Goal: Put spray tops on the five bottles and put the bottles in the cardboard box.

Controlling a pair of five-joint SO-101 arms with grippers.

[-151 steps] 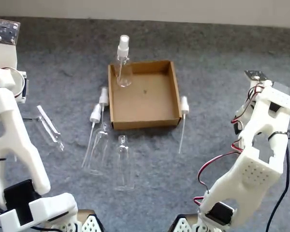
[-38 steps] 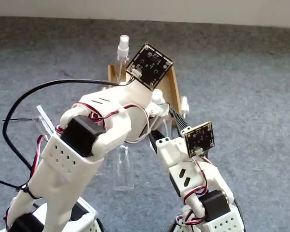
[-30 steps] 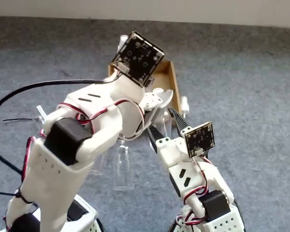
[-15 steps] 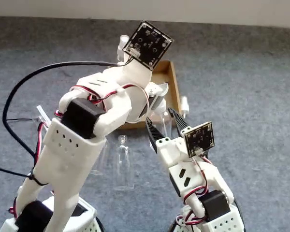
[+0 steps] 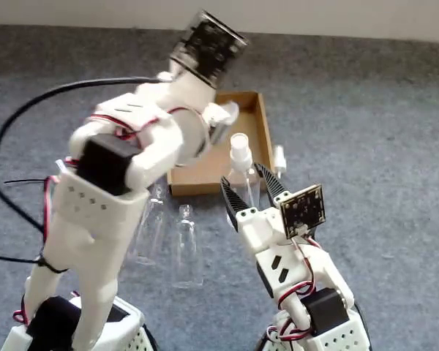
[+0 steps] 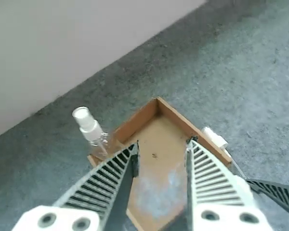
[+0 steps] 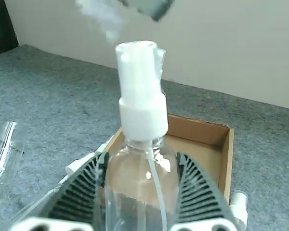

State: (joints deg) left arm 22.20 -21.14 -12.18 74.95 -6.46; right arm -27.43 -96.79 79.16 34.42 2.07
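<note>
Held bottle (image 7: 139,187): clear glass, upright, white spray top (image 7: 140,103) seated on its neck, thin tube running down inside. The right hand (image 7: 142,163) is clamped on the body, one ribbed finger on each side. The high view puts the bottle above the bench (image 5: 366,146), just in front of the near edge of the cardboard box (image 5: 264,131).

The right wrist view shows the tube and the cap fit. The high view is too far off for that. It does show two open bottles lying on the bench near the box, one (image 5: 186,245) beside the other (image 5: 152,227), partly behind the left arm.

The left hand (image 6: 162,144) hangs over the box, fingers parted moderately, holding nothing.

The left wrist view shows a second capped bottle (image 6: 90,130) standing at a box corner, hidden by the arm in the high view. It is inside the wall.

A loose spray top (image 5: 279,156) lies on the bench just beside the box's side wall, by the right hand.
</note>
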